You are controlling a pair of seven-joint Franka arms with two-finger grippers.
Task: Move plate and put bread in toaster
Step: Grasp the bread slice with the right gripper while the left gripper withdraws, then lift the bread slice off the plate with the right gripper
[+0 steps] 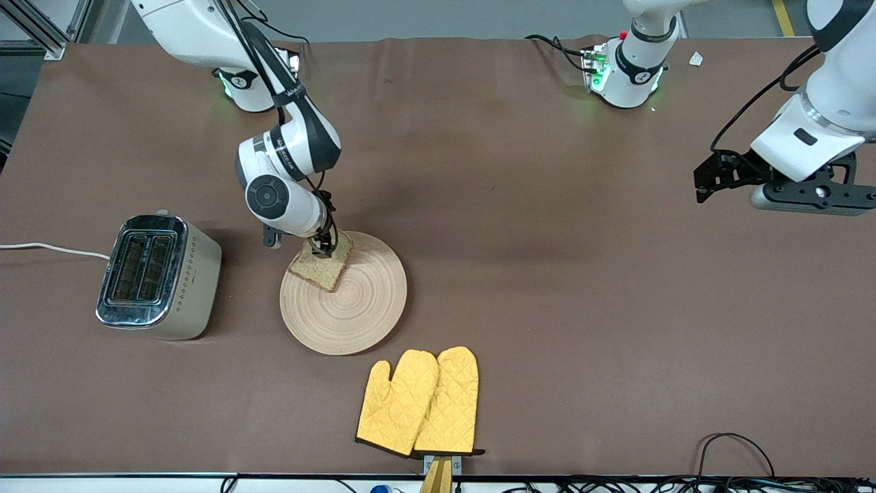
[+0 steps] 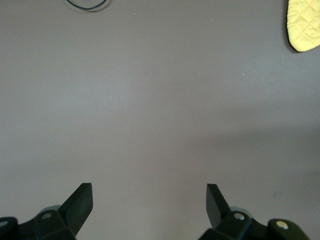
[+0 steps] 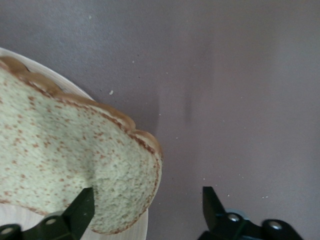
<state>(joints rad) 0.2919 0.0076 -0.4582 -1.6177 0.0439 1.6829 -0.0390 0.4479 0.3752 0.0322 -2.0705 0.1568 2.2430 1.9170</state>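
The bread (image 1: 321,263) lies on the light-wood plate (image 1: 349,301), at the part of its rim toward the toaster (image 1: 154,274), and juts a little past that rim. My right gripper (image 1: 323,246) is low over the bread's farther edge and open. In the right wrist view (image 3: 148,205) one finger is over the bread (image 3: 65,160) and the other over bare table, with the plate's rim (image 3: 137,230) below the slice. My left gripper (image 1: 708,179) is moving, open and empty over bare table at the left arm's end; it also shows in the left wrist view (image 2: 149,200).
Two yellow oven mitts (image 1: 421,404) lie nearer the front camera than the plate; one tip shows in the left wrist view (image 2: 304,25). The toaster's white cord (image 1: 48,250) runs off the table's end. Cables lie along the front edge.
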